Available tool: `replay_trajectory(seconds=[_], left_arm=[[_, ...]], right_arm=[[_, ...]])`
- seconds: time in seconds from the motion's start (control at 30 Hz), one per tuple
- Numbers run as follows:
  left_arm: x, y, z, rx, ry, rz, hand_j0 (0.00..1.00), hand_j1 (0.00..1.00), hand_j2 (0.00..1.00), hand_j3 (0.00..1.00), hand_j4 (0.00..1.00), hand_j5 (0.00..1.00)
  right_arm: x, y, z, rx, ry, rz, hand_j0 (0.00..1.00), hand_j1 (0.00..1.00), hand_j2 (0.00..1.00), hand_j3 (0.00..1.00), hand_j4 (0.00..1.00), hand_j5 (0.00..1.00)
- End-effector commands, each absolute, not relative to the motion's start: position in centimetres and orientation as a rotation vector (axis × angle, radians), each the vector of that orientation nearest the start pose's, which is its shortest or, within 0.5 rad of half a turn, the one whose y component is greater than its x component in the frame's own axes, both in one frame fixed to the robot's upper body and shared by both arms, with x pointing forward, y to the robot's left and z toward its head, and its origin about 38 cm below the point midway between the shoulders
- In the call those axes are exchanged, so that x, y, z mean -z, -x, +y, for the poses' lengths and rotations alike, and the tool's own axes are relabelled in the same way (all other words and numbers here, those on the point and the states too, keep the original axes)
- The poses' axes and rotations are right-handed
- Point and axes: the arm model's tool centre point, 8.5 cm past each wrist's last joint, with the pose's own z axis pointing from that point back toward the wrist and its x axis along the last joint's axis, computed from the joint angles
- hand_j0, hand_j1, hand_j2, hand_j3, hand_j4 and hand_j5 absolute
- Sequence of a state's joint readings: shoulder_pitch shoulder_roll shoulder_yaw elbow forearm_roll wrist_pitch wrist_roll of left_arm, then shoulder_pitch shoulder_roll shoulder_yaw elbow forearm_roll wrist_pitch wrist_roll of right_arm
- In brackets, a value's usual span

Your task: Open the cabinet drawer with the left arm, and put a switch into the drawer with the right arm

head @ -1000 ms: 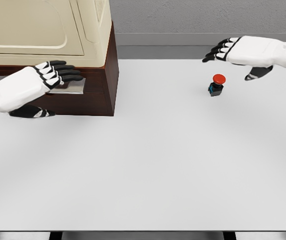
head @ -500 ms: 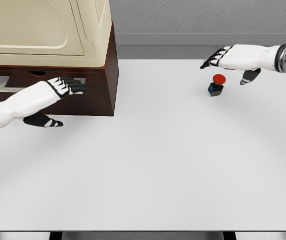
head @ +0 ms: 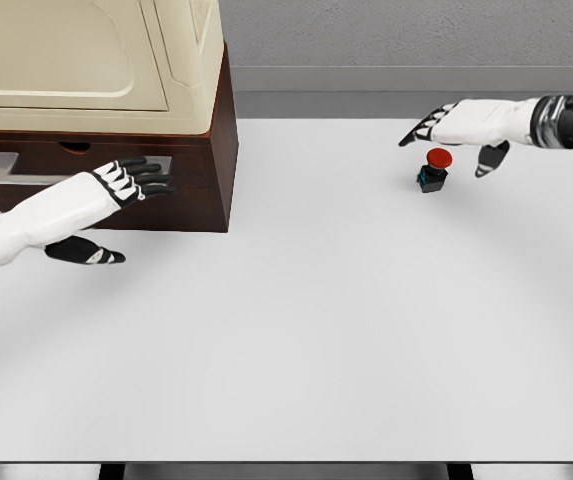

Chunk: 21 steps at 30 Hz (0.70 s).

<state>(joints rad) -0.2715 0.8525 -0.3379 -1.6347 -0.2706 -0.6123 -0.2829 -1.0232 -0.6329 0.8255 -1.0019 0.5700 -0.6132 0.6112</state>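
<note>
The cabinet (head: 96,100) is running off the top and left edges, and my left hand (head: 116,185) is covering part of the drawer's (head: 66,165) metal handle (head: 6,168). My right arm is leaving at the right edge; whether my right hand (head: 456,125) is touching the switch (head: 433,170) is unclear.

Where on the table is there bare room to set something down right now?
The white table is bare across its whole near half and the middle, between the dark brown wooden cabinet and the red-capped push-button switch. It is crowded at the cabinet front, where the left hand reaches, and at the switch under the right hand.
</note>
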Motion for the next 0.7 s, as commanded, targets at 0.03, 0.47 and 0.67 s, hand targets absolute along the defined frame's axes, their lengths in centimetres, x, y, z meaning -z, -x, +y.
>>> replay_trajectory(seconds=[0.03, 0.47, 0.67], left_arm=[[-21.7, -37.3, 32.0, 1.740, -0.358, -1.782, 1.00, 1.00, 1.00, 1.00, 1.00, 1.00], [-21.4, -36.3, 34.3, 1.690, -0.382, -1.750, 1.00, 1.00, 1.00, 1.00, 1.00, 1.00], [-21.7, -35.8, 35.8, 1.677, -0.414, -1.725, 1.00, 1.00, 1.00, 1.00, 1.00, 1.00]], right_arm=[[-22.5, -53.5, -29.5, -2.172, 0.542, -1.064, 1.00, 1.00, 1.00, 1.00, 1.00, 1.00], [-21.5, -54.6, -30.0, -2.137, 0.538, -1.002, 1.00, 1.00, 1.00, 1.00, 1.00, 1.00], [-21.5, -55.0, -29.7, -2.141, 0.545, -0.991, 1.00, 1.00, 1.00, 1.00, 1.00, 1.00]])
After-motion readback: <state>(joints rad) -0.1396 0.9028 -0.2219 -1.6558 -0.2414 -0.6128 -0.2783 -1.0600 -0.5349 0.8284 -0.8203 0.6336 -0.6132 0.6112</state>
